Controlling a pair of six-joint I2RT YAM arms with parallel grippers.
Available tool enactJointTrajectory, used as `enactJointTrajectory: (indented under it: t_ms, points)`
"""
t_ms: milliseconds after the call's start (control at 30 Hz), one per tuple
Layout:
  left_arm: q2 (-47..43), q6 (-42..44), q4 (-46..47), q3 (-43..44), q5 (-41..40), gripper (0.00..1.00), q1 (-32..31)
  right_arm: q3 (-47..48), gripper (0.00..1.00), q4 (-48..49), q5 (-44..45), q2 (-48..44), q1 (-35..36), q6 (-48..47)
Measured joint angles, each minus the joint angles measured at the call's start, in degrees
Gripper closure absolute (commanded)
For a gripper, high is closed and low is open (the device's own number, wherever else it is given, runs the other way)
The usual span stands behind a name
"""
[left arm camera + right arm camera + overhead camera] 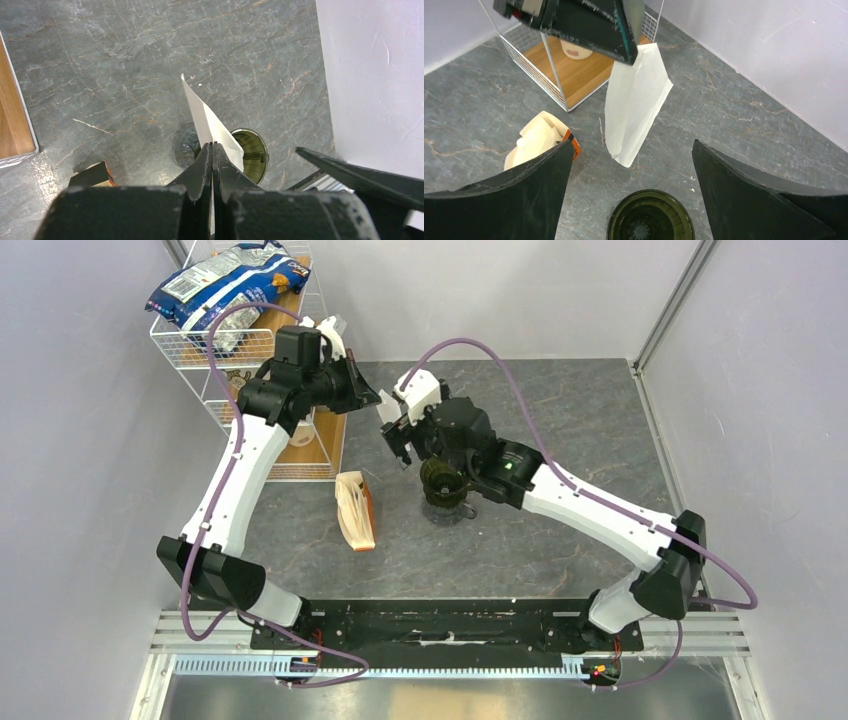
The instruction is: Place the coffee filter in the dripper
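Coffee filter (pixel 634 105) hanging flat and unopened from the left fingers (pixel 202 165), which are clamped tight on its top edge, clear above the counter (pixel 125 50). Not yet in the dripper (pixel 650 220): lower tip near the round rim at the bottom of the right wrist view, but short of it. Right fingers (pixel 524 195) spread wide at the lower left and lower right of that frame, holding nothing, dripper below and between them.

To do the step well: bring the tip over the middle of the round mouth, then lower point first. Likely to fold or catch on the rim if pushed in pressed flat, so better to tease the two layers apart first, perhaps with the free fingers. Release only after seating the paper against the wall.

Right wrist view alone: broad face of the paper, crimped seam, tan packet (pixel 536 142) at left. Left wrist view: paper edge-on only, dripper just beyond it at lower centre. Top view: both arms meeting mid-frame, dripper under the right one — filter hard to make out.
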Motion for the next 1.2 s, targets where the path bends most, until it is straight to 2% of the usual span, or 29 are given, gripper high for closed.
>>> enactJointTrajectory:
  t_ms: [200, 433, 533, 733, 1200]
  points:
    - [0.00, -1.66, 0.63, -0.11, 0.63, 0.98, 0.52, 0.42, 0.11, 1.84, 4.17, 3.19, 1.25, -2.99]
    - [-0.02, -2.29, 0.83, -0.35, 2.03, 0.98, 1.16, 0.87, 0.12, 5.38, 7.26, 4.42, 1.18, -5.81]
    - [-0.02, -2.32, 0.83, -0.46, 2.62, 0.98, 1.53, 1.29, 0.14, 5.46, 7.13, 4.57, 1.20, -6.19]
    - [-0.20, -2.58, 0.83, -0.72, 3.34, 0.98, 2.16, 2.01, 0.24, 5.62, 7.13, 4.59, 0.98, -6.84]
    - [-1.68, -4.44, 0.83, -1.73, 6.49, 0.98, 2.43, 2.01, 0.34, 5.60, 8.02, 6.56, -0.13, -9.25]
